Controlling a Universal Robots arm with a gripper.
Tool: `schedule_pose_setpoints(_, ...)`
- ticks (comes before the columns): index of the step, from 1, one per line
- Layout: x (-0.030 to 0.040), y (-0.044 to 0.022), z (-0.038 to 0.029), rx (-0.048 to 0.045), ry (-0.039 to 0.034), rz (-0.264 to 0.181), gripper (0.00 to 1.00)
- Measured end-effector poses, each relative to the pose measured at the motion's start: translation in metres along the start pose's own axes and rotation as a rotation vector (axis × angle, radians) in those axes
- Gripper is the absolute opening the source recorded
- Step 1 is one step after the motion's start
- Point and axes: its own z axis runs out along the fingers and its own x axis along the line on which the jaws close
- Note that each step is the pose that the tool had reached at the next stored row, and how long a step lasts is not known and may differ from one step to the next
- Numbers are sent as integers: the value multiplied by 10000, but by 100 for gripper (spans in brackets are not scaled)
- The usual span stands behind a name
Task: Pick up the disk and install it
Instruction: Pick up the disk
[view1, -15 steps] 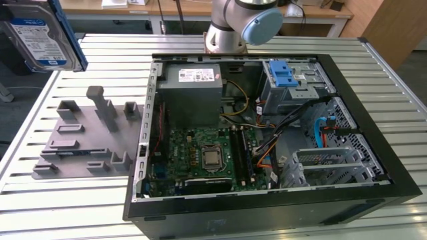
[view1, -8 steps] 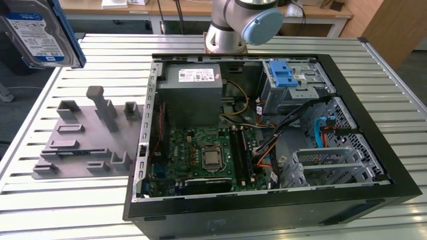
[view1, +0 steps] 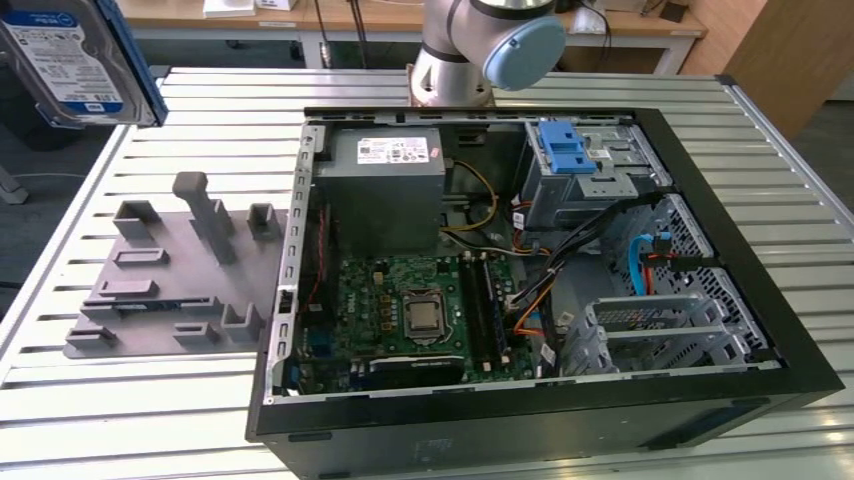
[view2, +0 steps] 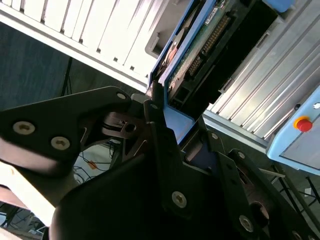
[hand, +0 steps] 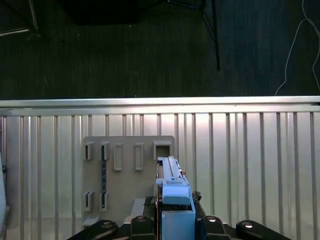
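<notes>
Holding the disk (view1: 70, 62) clamped in my gripper (hand: 176, 222), high above the grey rack (view1: 160, 285); pickup looks done, fitting into the computer case (view1: 534, 425) remains.

The disk (view1: 67, 60) has a silver metal face under a glossy blue-and-white label (view1: 74, 80) and is edged by a smooth blue plastic frame (view1: 150, 80). In the second wrist view its underside is a green circuit board (view2: 200, 47). The gripper (view2: 172, 117) is matt black with bright metal screw heads (view2: 179, 199). The table (view1: 200, 110) is ribbed, satin silver metal. The fixture (view1: 160, 290) is matt grey plastic. The computer case (view1: 534, 440) is matt black outside and dull bare sheet metal inside, with a smooth blue plastic latch (view1: 567, 155). The arm (view1: 447, 60) is smooth silver with a pale-blue cap (view1: 523, 52).
</notes>
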Motion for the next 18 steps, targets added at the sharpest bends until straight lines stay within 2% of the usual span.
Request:
schedule_pose_setpoints(14, -3, 3, -207, -2, 1, 1, 36)
schedule_pose_setpoints(18, -3, 3, -221, -1, 0, 0, 36)
